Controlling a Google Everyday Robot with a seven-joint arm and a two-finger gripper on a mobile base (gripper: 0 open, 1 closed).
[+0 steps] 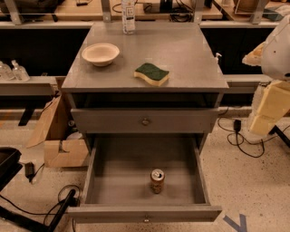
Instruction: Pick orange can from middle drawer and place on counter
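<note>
- Gripper [253,55] up at far right, just beside the counter [190,50] edge, holding nothing; spread or pressed together: cannot tell.
- Left of it: sponge [152,74], bowl [100,54].
- Well below, leftward: 1 orange can [157,181] upright in the open middle drawer [127,167].

A pale speckled floor [253,181] fills the lower part of a warmly lit workroom, crossed by black cables [244,145] on the right and marked with blue tape [235,223] near the bottom edge. At the left, an open cardboard box [59,149] sits on the floor, and two clear pump bottles [12,71] stand on a low grey ledge [27,86]. Along the back runs a wood-topped bench [77,11] with grey uprights and dark shadow beneath it.
</note>
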